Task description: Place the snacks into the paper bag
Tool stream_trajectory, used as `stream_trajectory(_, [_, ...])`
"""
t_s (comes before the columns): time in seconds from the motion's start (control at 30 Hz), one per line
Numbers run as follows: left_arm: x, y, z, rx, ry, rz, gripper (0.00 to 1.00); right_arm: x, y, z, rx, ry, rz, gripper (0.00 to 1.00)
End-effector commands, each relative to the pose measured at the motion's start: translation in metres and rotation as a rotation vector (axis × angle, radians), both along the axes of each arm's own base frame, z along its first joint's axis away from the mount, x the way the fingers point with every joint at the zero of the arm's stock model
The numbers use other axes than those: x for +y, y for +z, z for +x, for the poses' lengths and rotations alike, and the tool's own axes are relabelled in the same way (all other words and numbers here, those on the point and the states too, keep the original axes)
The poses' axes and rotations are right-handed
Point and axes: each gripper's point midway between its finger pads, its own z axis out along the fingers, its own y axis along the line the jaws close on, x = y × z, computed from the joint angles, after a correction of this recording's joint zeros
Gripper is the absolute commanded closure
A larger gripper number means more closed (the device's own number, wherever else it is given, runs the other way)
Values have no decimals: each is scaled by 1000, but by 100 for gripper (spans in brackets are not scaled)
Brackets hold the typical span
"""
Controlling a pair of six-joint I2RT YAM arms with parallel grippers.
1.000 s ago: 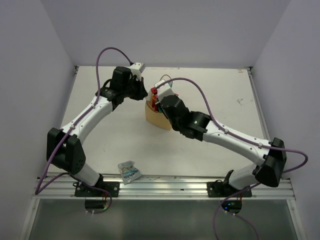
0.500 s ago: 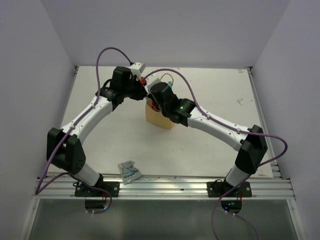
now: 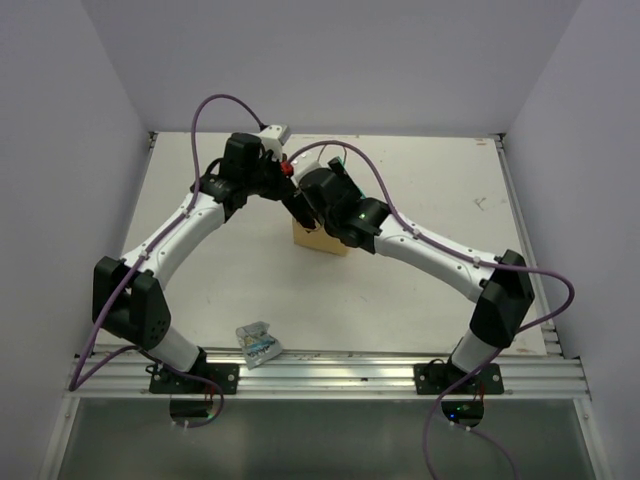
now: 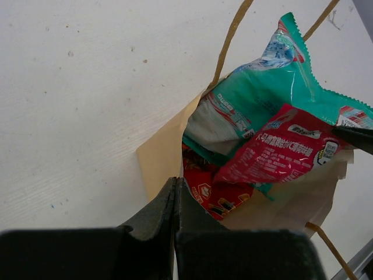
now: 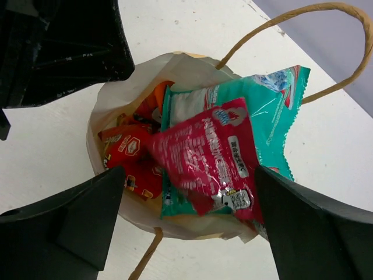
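Observation:
The brown paper bag [image 3: 320, 240] stands upright mid-table. My left gripper [image 4: 175, 184] is shut on its rim [image 4: 160, 160]. Above the bag's mouth [image 5: 111, 99] my right gripper [image 5: 192, 224] hangs open, a finger on each side. A small pink-red snack [image 5: 204, 157] lies loose between the fingers, on top of a teal-white snack [image 5: 268, 111] that sticks out of the bag. A red-orange snack [image 5: 125, 151] sits deeper inside. A silver-grey snack [image 3: 258, 343] lies on the table by the near edge, left of centre.
The bag's twisted paper handles [image 5: 326, 17] arch over the far side of its mouth. The metal rail [image 3: 330, 372] runs along the near edge with both arm bases on it. Grey walls close in the table on three sides.
My right gripper has moved left over the bag's mouth and opened; the pink-red snack now rests loose in the bag. The left gripper has stayed on the rim.

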Motion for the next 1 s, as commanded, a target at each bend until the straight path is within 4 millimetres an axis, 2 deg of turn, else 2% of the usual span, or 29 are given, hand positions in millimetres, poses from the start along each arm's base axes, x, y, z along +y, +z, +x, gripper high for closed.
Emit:
stream_trajectory(0.0, [-3,14,-4,-46,-19,-22,100,-6,43,3,-88,-27,79,1])
stream_trajectory(0.07, [-4,13,-4,-45,-20,-23,100,-8,71,1,-151,-29,125,1])
stream_trajectory(0.1, [-3,14,-3,-47,-18,-24,100,-13,98,-8,-197,-22,174,1])
stream_trajectory(0.2, [-3,14,-3,-48,-17,-24,100,-17,129,-26,-253,12,230,1])
stream_trajectory(0.23, [-3,13,-2,-47,-17,-23,100,-20,143,-38,-270,32,261,1])
stream_trajectory(0.3, [-4,13,-2,-46,-16,-24,100,-13,138,-58,-247,91,252,1])
stream_trajectory(0.33, [-4,12,-2,-45,-16,-23,100,-14,142,-70,-249,122,263,1])
stream_trajectory(0.37, [-4,12,-2,-45,-16,-23,100,-9,126,-79,-217,159,245,1])
stream_trajectory(0.43, [-4,11,-2,-40,-16,-25,100,-8,113,-92,-172,168,286,1])
stream_trajectory(0.47, [-4,12,-2,-43,-16,-26,100,-1,87,-101,-111,219,281,1])
stream_trajectory(0.5, [-4,12,-2,-44,-17,-25,100,4,76,-108,-70,252,300,1])
stream_trajectory(0.53, [-4,13,-2,-45,-17,-26,100,15,69,-115,-26,271,382,1])
stream_trajectory(0.57, [-4,13,-2,-44,-15,-26,100,22,41,-126,43,307,384,1])
stream_trajectory(0.63, [-3,15,-2,-51,-13,-24,100,46,14,-150,152,387,428,1])
stream_trajectory(0.67, [-3,15,-2,-50,-13,-24,100,55,-11,-156,190,402,402,1])
stream_trajectory(0.7, [-3,14,-2,-47,-13,-24,100,66,-25,-170,221,439,385,1])
stream_trajectory(0.77, [-3,14,-3,-46,-15,-23,100,81,-42,-182,258,477,394,1])
stream_trajectory(0.8, [-2,15,-3,-49,-11,-22,100,91,-58,-193,293,506,376,1])
stream_trajectory(0.83, [-1,17,-4,-52,-10,-22,100,99,-59,-196,297,521,406,1])
stream_trajectory(0.9, [0,19,-4,-57,-6,-22,100,110,-80,-207,343,547,387,1])
stream_trajectory(0.97, [0,20,-5,-61,-5,-21,100,119,-90,-218,380,580,370,1])
